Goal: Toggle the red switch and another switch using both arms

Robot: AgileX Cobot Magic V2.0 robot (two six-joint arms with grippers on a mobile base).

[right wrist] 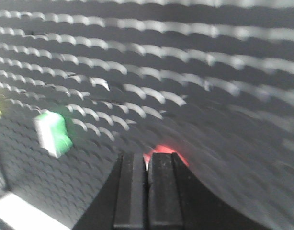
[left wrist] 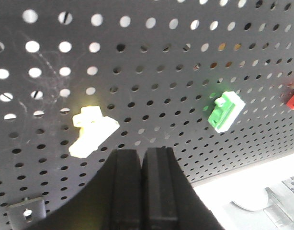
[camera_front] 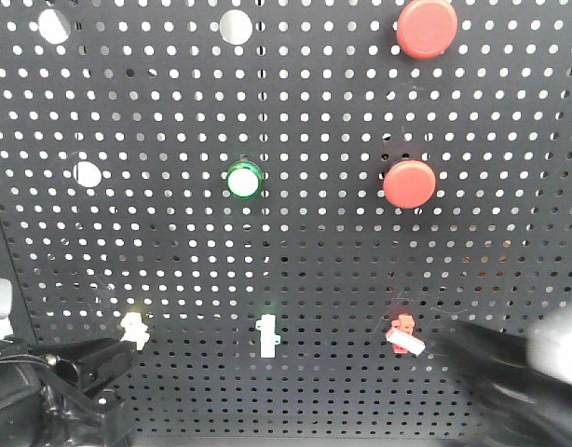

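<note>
The small red switch [camera_front: 402, 333] sits low on the right of the black pegboard [camera_front: 323, 270], its white lever pointing down-right. My right gripper [camera_front: 456, 345], blurred, hovers just right of it. In the right wrist view the jaws [right wrist: 148, 155] are pressed shut and empty, and the red switch [right wrist: 162, 149] glows just behind the tips. The pale yellow-cream switch [camera_front: 132, 329] is low on the left, with my left gripper [camera_front: 121, 351] just beneath it. The left wrist view shows that gripper [left wrist: 142, 153] shut and empty, below and right of the cream switch [left wrist: 92, 130].
A narrow white toggle with a green tint [camera_front: 266, 335] sits between the two switches. Higher up are a lit green round button [camera_front: 243, 180] and two large red push buttons [camera_front: 427, 27] [camera_front: 409, 183]. A white surface [left wrist: 243, 191] lies under the board.
</note>
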